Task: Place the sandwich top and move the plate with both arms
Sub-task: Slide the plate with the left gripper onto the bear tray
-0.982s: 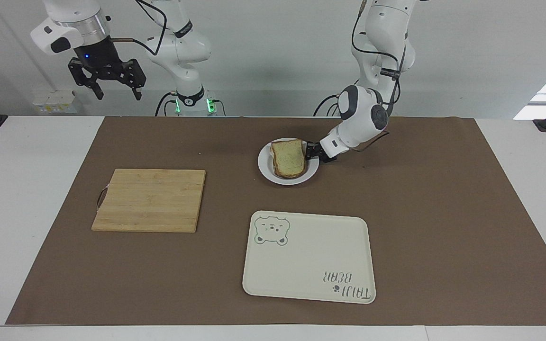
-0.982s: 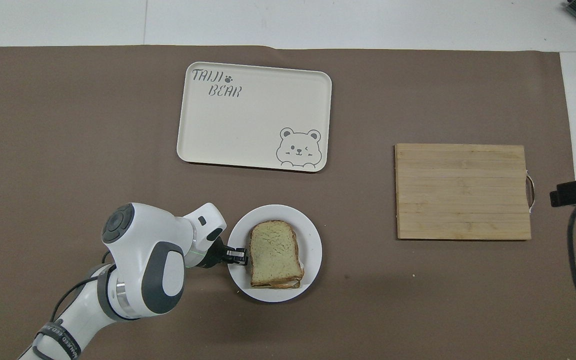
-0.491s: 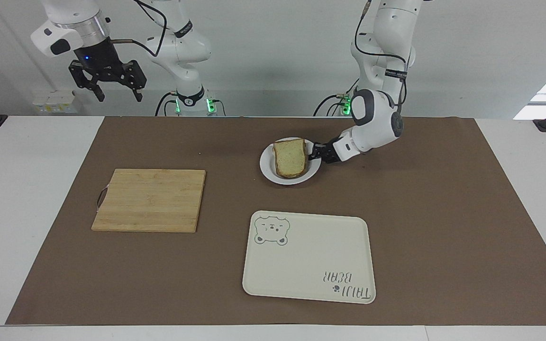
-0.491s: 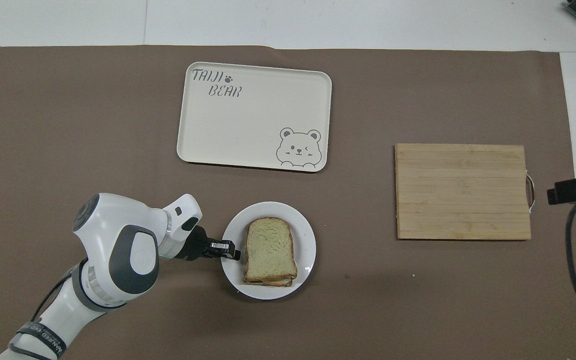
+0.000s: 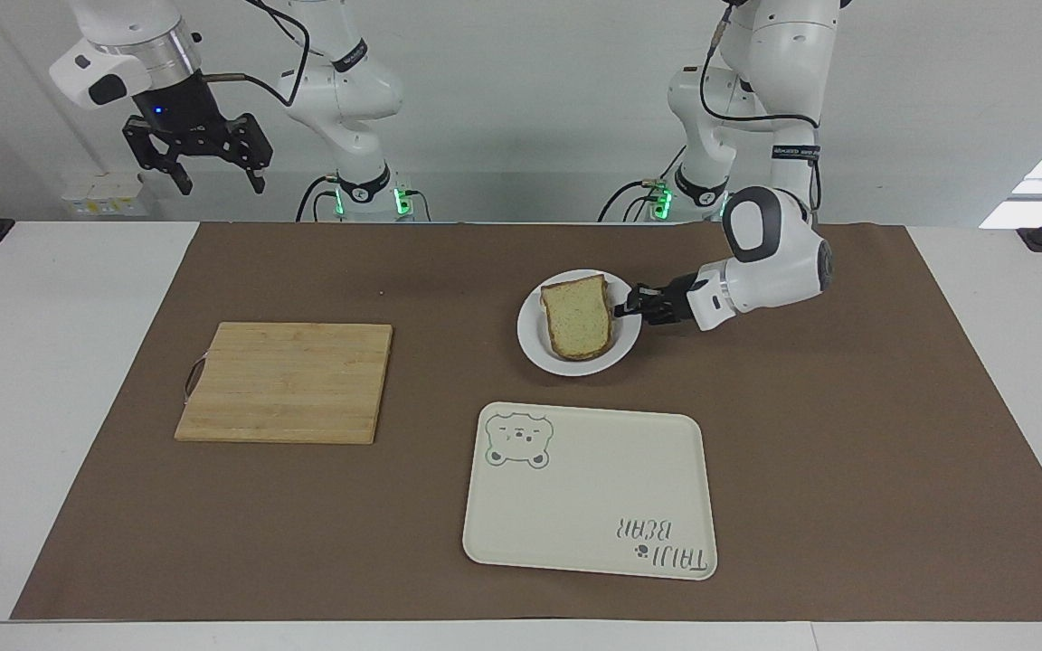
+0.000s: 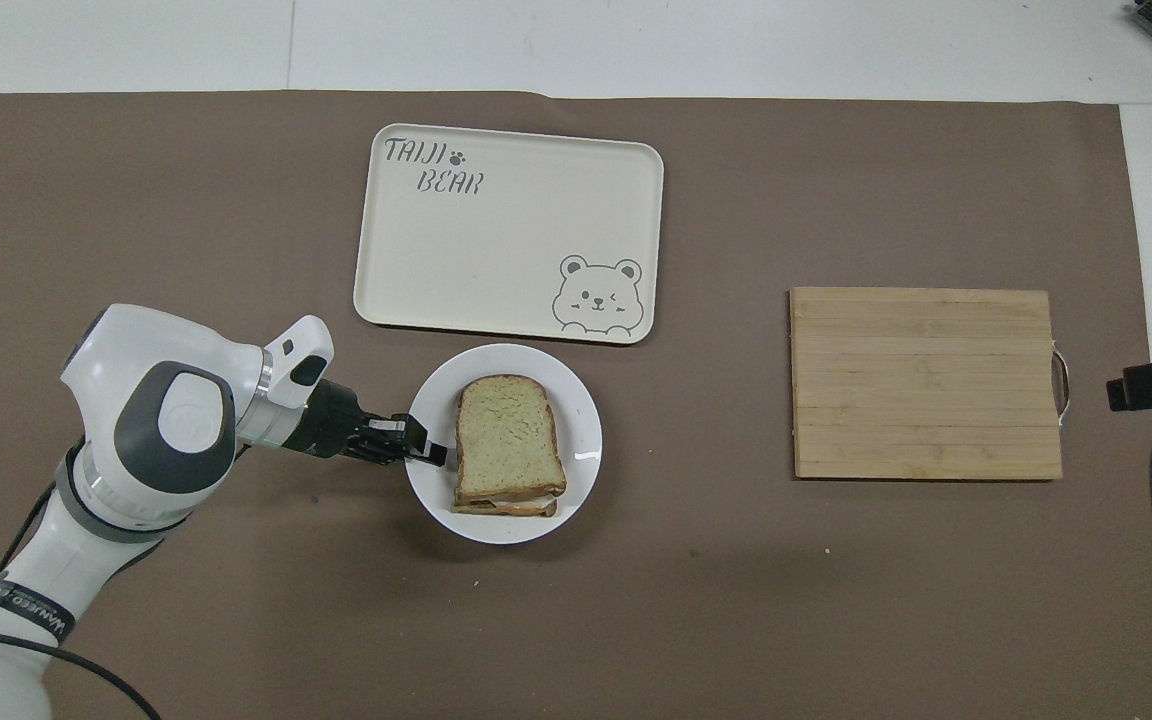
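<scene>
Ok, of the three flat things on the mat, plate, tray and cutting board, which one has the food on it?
The plate, the small round white one gripped at its rim by the left gripper, carries the sandwich. The bear tray and wooden cutting board are bare.

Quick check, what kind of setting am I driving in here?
Likely a robotics lab staged as a mock kitchen: two arms bolted at a table under a brown mat, with a plate, a wooden cutting board and a bear-printed tray.

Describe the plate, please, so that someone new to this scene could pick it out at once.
On the brown mat, find the cream tray with its bear drawing; the plate lies just nearer the robots. The left gripper pinches its rim. It is the only round white dish, carrying the sandwich top.
</scene>
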Robot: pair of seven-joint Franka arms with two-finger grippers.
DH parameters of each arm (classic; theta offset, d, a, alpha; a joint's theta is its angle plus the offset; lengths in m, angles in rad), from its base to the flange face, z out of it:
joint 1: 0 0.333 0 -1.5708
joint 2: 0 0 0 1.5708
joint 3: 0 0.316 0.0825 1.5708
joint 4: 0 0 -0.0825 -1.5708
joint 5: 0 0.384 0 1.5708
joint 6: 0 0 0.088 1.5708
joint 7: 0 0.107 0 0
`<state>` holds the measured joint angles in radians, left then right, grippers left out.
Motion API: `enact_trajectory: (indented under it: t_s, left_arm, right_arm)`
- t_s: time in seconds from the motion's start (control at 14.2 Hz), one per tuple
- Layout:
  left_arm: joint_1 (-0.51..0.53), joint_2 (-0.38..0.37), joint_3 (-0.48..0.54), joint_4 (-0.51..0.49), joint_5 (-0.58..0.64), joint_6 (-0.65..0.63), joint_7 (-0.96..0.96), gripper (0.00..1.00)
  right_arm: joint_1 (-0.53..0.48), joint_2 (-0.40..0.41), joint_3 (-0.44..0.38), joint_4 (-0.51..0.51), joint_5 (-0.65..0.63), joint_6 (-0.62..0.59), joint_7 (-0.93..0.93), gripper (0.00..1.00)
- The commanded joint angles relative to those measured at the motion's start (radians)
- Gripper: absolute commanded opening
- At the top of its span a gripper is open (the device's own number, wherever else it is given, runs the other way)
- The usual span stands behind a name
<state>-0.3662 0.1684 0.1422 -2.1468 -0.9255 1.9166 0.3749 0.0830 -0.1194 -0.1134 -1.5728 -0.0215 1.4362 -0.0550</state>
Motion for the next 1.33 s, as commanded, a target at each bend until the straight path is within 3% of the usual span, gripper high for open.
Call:
enact_trajectory:
  t_s: [0.0, 0.14, 0.56, 0.91, 1.26]
  left_arm:
    - [0.052, 0.089, -0.006, 0.155, -0.033, -0.106, 0.013, 0.00]
    - [0.098, 0.141, -0.009, 0.264, -0.039, -0.158, 0.009, 0.00]
    - [0.102, 0.291, -0.006, 0.557, -0.052, -0.200, -0.080, 0.00]
    - [0.144, 0.492, -0.058, 0.806, -0.061, -0.240, -0.093, 0.00]
    - [0.135, 0.585, -0.087, 0.866, -0.053, -0.130, -0.093, 0.00]
  right_arm:
    - [-0.020, -0.025, 0.006, -0.033, 0.018, 0.026, -0.032, 1.00]
    - [-0.019, -0.025, 0.006, -0.033, 0.014, 0.026, -0.032, 1.00]
    - [-0.019, -0.025, 0.006, -0.033, 0.006, 0.026, -0.031, 1.00]
    - [-0.020, -0.025, 0.006, -0.033, 0.008, 0.024, -0.032, 1.00]
    - [-0.019, -0.025, 0.006, -0.033, 0.008, 0.023, -0.031, 1.00]
